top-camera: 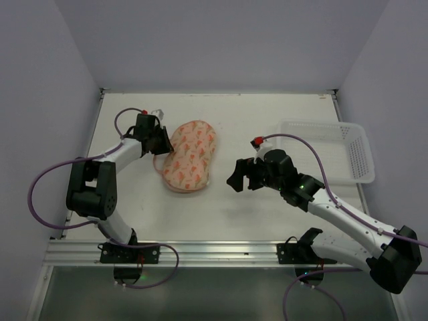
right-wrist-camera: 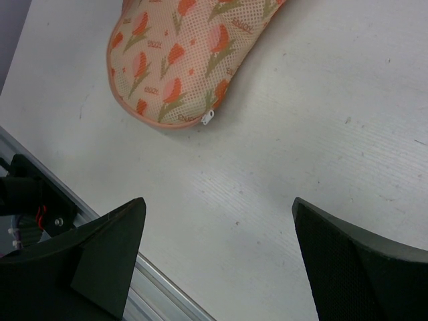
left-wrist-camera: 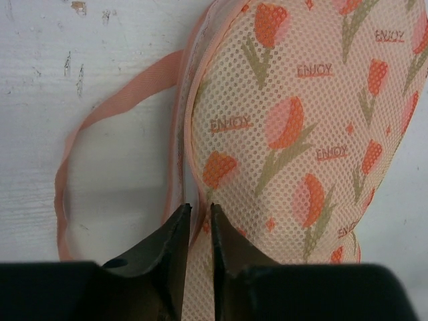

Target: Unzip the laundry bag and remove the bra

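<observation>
The laundry bag (top-camera: 190, 155) lies zipped on the table, peach-pink mesh with an orange tulip print. Its pink loop (left-wrist-camera: 80, 134) lies on the table to its left. My left gripper (top-camera: 162, 142) is at the bag's far-left edge, and in the left wrist view (left-wrist-camera: 198, 208) its jaws are nearly closed, pinching the bag's pink-trimmed seam (left-wrist-camera: 190, 134). My right gripper (top-camera: 241, 175) is wide open and empty, hovering right of the bag. In the right wrist view (right-wrist-camera: 217, 200) the bag (right-wrist-camera: 180, 60) shows a small white zip pull (right-wrist-camera: 208, 118) at its near end. The bra is hidden.
A white plastic lattice basket (top-camera: 334, 144) stands at the right edge of the table. The metal rail of the table's near edge (right-wrist-camera: 154, 281) lies well nearer than my right gripper. Walls close the table on the far, left and right sides.
</observation>
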You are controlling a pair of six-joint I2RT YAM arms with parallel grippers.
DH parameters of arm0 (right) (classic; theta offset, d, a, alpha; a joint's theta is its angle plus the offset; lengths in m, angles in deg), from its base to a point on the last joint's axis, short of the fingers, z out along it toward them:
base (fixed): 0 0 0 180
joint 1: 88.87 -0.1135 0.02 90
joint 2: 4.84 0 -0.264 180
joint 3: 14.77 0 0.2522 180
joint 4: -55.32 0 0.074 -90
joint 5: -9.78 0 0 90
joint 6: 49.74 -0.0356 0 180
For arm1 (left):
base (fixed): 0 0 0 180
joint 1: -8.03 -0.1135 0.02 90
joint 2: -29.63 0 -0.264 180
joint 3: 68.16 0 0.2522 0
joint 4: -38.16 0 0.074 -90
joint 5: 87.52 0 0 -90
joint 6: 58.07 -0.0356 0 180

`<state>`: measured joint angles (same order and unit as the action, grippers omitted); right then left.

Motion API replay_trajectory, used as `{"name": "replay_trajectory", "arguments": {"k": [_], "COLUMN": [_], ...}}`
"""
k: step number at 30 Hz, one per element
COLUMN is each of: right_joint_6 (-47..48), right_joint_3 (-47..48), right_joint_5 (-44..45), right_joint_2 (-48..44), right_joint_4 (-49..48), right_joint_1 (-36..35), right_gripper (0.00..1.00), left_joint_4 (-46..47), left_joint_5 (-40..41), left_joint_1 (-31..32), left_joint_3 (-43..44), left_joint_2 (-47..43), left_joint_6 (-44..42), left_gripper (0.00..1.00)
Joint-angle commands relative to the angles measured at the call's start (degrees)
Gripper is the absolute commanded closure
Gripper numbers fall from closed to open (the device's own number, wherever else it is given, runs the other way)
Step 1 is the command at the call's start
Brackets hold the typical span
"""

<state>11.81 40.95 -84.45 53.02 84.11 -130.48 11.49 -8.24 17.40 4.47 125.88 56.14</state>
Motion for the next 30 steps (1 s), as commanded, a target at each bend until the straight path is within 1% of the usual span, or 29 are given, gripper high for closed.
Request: {"name": "replay_trajectory", "arguments": {"k": [1,2,3,4,10,16,19,20,22,23,25,26,28,29,30], "right_joint_6": [-0.38,-0.38,-0.47,-0.64,-1.08,-1.61,-2.31,-2.49,-2.93,-3.02,-3.11,-3.11,-3.54,-3.81,-4.07], "right_joint_3": [0.15,0.15,0.06,0.06,-0.38,-0.38,-0.64,-0.82,-0.91,-1.08,-1.09,-1.00,-1.00,-1.26,-1.35], "right_joint_5": [-0.87,-0.87,-0.78,-0.78,-0.78,2.11,3.78,4.22,6.24,6.95,8.79,9.32,10.73,11.08,11.43], "right_joint_2": [0.05,-0.03,-0.12,-0.21,-1.52,-5.04,-8.11,-9.86,-11.71,-12.68,-15.58,-16.63,-19.71,-20.68,-21.82], "right_joint_4": [-2.02,-2.02,-2.02,-2.02,-2.11,-1.32,-0.35,-0.17,1.05,1.58,2.99,3.69,5.71,6.41,7.81], "right_joint_1": [0.21,0.12,0.21,0.12,0.12,0.12,0.12,0.12,0.12,0.12,0.21,0.12,0.12,0.12,0.12], "right_gripper": [0.08,0.08,0.08,0.08,0.08,0.08,0.08,0.08,0.09,0.08,0.08,0.08,0.06,0.06,0.05], "left_joint_4": [1.04,1.04,0.95,0.69,0.07,0.43,0.51,1.30,2.44,4.80,7.88,11.03,14.46,16.14,16.51], "left_joint_5": [-1.58,-1.50,-1.50,-1.58,-4.48,-10.28,-10.11,-9.41,-8.27,-8.26,-8.35,-8.09,-7.74,-8.43,-8.53], "left_joint_1": [-0.66,-0.66,-0.66,-0.66,-0.66,0.39,4.24,7.48,11.09,14.42,17.51,20.49,23.23,25.68,26.92], "left_joint_3": [-0.42,-0.60,-0.51,-0.51,0.01,1.59,2.91,3.18,3.27,2.74,1.95,1.25,1.42,1.94,3.69], "left_joint_2": [-1.67,-2.20,-2.55,-2.90,-4.66,-12.56,-14.68,-15.47,-15.65,-15.13,-13.55,-12.67,-10.74,-8.03,-6.53], "left_joint_6": [-1.62,-1.62,-1.62,-1.62,0.04,4.18,6.02,6.46,8.82,10.06,13.82,14.98,17.18,17.54,17.80], "left_gripper": [0.81,0.84,0.93,1.00,1.00,1.00,1.00,1.00,1.00,1.00,1.00,1.00,1.00,1.00,0.93]}}
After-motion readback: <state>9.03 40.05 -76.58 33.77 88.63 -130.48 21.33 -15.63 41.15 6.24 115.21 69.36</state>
